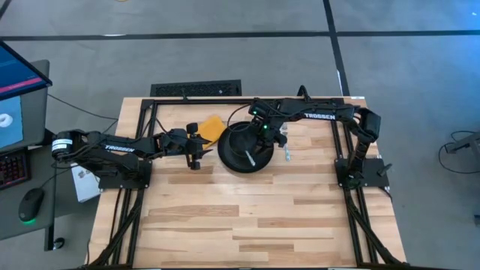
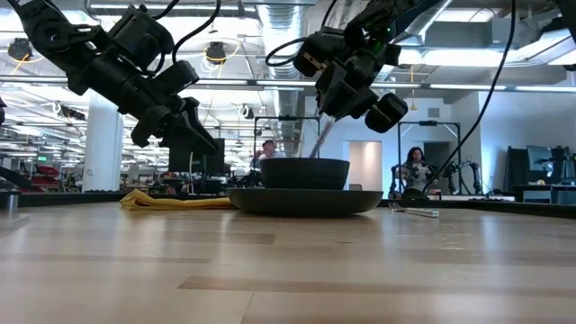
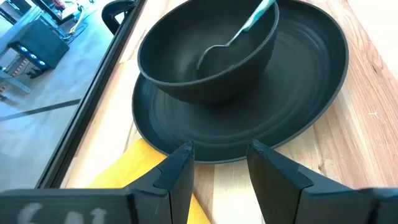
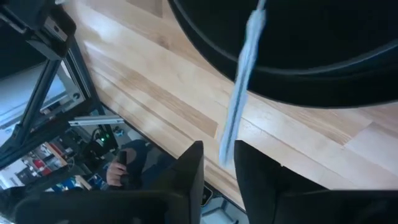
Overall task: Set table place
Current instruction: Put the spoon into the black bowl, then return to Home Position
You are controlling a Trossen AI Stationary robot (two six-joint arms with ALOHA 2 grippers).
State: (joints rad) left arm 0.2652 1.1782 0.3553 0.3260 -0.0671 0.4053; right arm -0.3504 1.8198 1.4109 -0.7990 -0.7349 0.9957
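Spoon [image 4: 239, 106] handle btwn right gripper [image 4: 219, 163] fingers

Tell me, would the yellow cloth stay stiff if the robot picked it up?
Probably not. The yellow cloth lies rumpled and flat beside the plate, so it would likely droop and fold. It looks thin, so probably light. The left gripper hovers open near it.

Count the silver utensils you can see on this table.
2: a spoon resting in the bowl, and a fork lying on the table right of the plate.
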